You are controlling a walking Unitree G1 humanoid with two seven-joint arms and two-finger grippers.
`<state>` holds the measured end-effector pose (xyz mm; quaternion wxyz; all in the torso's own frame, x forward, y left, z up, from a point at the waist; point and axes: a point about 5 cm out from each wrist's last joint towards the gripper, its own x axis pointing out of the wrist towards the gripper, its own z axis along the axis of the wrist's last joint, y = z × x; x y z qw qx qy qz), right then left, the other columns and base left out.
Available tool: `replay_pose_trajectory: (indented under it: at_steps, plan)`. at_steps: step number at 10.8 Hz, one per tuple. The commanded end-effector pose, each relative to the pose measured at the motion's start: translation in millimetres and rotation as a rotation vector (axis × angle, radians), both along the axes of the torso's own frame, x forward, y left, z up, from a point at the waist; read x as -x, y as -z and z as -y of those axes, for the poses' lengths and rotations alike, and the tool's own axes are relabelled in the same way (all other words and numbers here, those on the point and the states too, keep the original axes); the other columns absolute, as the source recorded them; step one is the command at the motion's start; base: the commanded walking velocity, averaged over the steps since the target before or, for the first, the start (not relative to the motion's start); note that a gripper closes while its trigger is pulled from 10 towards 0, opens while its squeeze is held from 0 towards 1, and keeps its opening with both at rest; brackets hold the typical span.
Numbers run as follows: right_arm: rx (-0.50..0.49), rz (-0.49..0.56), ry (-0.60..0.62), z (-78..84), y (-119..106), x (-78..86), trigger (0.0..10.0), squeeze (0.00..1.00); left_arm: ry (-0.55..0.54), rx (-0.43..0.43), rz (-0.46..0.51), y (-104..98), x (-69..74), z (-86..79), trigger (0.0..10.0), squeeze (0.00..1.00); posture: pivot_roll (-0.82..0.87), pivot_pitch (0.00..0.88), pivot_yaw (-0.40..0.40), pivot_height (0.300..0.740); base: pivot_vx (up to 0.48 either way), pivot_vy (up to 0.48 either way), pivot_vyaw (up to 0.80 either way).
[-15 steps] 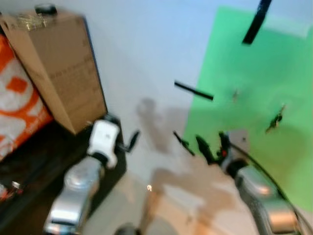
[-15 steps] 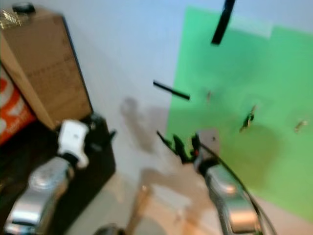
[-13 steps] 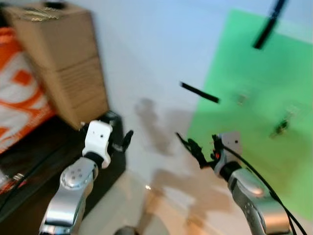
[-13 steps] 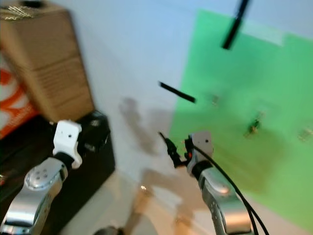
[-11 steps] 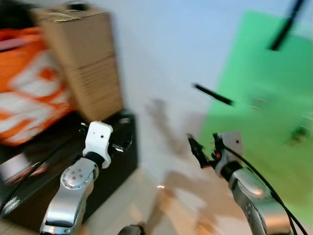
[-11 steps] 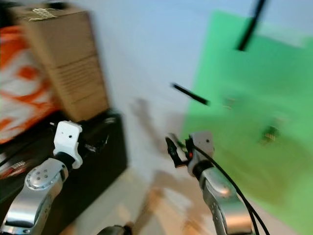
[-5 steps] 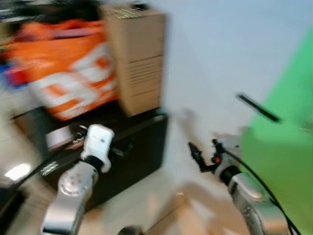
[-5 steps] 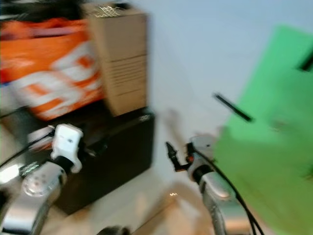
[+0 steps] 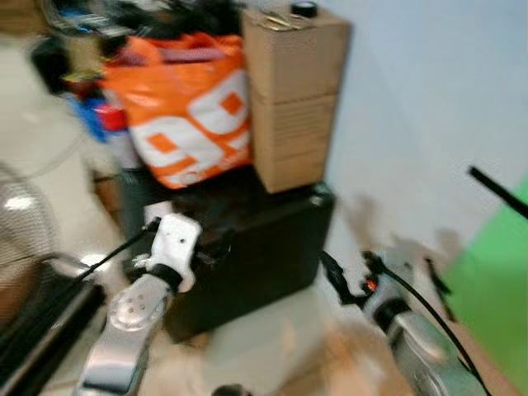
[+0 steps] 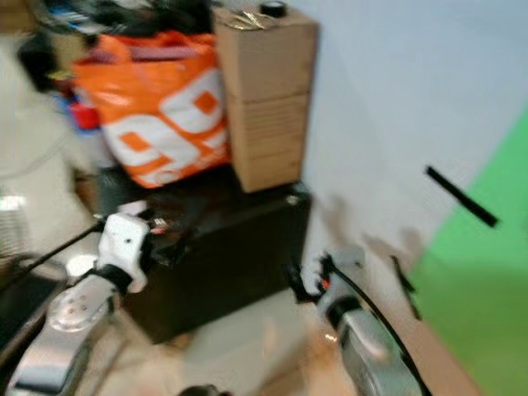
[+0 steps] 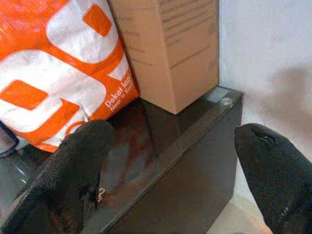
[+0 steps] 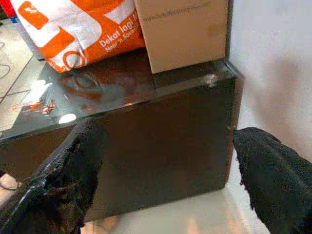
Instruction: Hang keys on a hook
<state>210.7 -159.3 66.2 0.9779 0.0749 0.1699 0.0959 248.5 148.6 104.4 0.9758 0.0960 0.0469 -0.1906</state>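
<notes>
Orange bag (image 9: pixel 186 107) beside cardboard box (image 9: pixel 293 91)

Cardboard box (image 9: pixel 294 91) and bag (image 9: pixel 188 107) sat on the cabinet (image 9: pixel 256 256), bag left of box. Wall (image 9: pixel 421 107) ran right of both.

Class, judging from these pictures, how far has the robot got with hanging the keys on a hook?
Done: the keys hang on a hook on the green panel. In hand: the left hand and right hand are both open and empty, facing the black cabinet. A small reddish item on its top is too small to make out. Left: nothing more to hang.
</notes>
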Motion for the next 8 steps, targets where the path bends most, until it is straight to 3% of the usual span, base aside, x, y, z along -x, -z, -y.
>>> replay_pose_trajectory:
  at_steps: [1,4,8]
  plan:
    - [0.009,0.031,0.036,6.5,-8,1.3,10.0,1.00,0.026,0.005,0.022,-3,-3.1,4.1,10.0,0.00,-0.06,0.000,0.102,0.740,0.000,0.000,0.80]
    - [0.030,0.035,0.056,5.6,-8,2.1,10.0,1.00,0.031,0.041,0.033,-7,-7.5,4.1,10.0,0.00,-0.06,0.000,0.124,0.740,0.000,0.000,0.80]
    - [0.047,0.102,0.056,-0.6,-16,-13.1,10.0,1.00,-0.015,0.026,0.029,-4,-13.6,-3.2,10.0,0.00,-0.03,0.000,0.098,0.740,0.291,0.000,0.00]
